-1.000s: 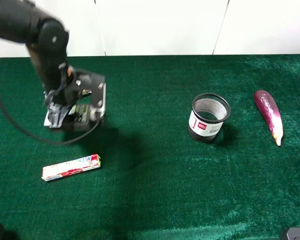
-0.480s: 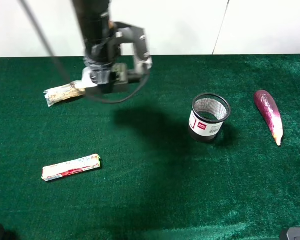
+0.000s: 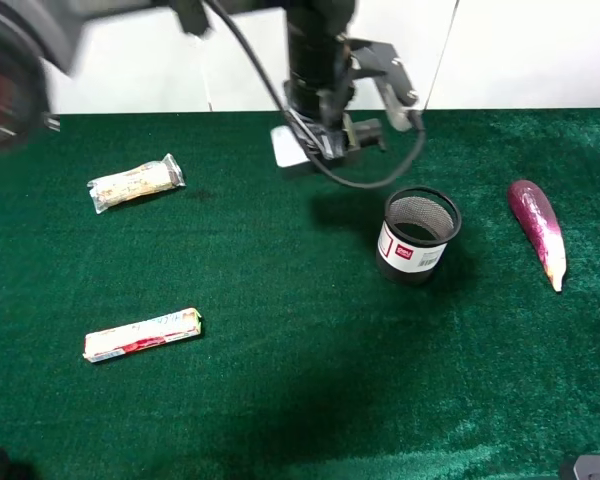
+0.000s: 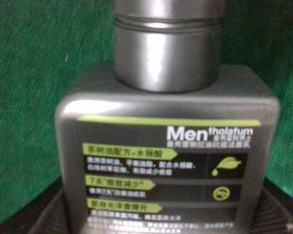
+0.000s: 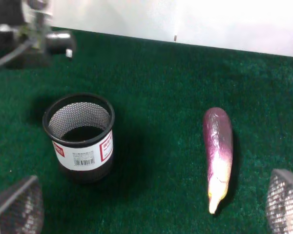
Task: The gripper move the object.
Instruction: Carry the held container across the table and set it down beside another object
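Note:
My left gripper point(image 3: 332, 135) hangs above the back middle of the green table, just left of and behind the black mesh cup point(image 3: 418, 235). It is shut on the object point(image 3: 288, 148), a flat silver-grey bottle held off the cloth. In the left wrist view the object point(image 4: 166, 161) fills the frame, with a dark label face and a dark cylindrical stub point(image 4: 166, 53) at its far end. A dark finger point(image 4: 46, 219) shows at its side. My right gripper point(image 5: 151, 207) is open and empty, high up near the table's front right.
The mesh cup point(image 5: 80, 136) stands upright right of centre. A purple eggplant point(image 3: 538, 225) lies at the far right and also shows in the right wrist view point(image 5: 219, 146). Two wrapped snack bars lie on the left: one at the back point(image 3: 135, 183), one nearer the front point(image 3: 142, 334).
My left arm has carried the object from the left side toward the back and then right, to beside the mesh cup. The rear snack bar has come into view. The right gripper has not moved.

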You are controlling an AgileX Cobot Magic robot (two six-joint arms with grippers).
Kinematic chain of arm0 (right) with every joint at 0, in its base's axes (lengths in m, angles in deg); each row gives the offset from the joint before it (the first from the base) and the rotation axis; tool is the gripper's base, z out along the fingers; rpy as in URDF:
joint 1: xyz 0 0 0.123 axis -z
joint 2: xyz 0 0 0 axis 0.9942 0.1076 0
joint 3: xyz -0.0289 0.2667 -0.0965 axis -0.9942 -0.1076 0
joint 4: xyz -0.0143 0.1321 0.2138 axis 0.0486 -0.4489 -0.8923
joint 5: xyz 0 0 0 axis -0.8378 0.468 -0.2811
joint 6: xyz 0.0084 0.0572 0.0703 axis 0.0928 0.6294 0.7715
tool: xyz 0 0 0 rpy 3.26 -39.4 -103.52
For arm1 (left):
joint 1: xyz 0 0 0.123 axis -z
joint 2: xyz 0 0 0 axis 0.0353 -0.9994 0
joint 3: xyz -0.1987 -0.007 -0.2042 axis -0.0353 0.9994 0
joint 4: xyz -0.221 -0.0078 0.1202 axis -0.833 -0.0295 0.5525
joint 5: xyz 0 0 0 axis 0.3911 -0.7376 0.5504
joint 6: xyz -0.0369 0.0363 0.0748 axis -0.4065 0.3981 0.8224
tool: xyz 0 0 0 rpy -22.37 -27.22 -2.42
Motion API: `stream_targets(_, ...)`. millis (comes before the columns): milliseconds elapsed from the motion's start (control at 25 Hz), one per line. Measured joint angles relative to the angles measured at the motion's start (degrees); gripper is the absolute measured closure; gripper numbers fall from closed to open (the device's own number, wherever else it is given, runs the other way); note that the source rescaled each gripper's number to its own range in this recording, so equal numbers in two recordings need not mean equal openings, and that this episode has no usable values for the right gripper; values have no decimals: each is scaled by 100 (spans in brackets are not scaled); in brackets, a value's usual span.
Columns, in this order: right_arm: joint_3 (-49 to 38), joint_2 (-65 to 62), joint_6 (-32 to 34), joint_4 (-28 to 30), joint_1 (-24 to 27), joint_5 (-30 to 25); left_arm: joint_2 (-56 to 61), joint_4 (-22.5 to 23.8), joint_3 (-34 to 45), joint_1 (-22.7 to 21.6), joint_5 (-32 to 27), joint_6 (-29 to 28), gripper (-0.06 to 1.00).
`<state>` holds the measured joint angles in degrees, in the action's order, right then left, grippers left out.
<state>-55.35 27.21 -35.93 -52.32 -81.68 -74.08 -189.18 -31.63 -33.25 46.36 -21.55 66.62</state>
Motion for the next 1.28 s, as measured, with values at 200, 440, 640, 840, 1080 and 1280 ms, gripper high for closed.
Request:
stream_targets(200,0,0,0,0,0,4,-568,-167,-594,209,-39,-82,94)
stream_targets(440,0,0,0,0,0,4,-940,-284,-705,293,222,-158,94)
stream_targets(640,0,0,0,0,0,4,-1007,-246,-707,293,323,-170,94)
stream_targets(840,0,0,0,0,0,4,-1014,-246,-707,293,423,-170,94)
stream_targets(1080,0,0,0,0,0,4,-1014,-246,-707,293,448,-170,94)
stream_targets(1280,0,0,0,0,0,4,-1014,-253,-707,258,448,-170,94)
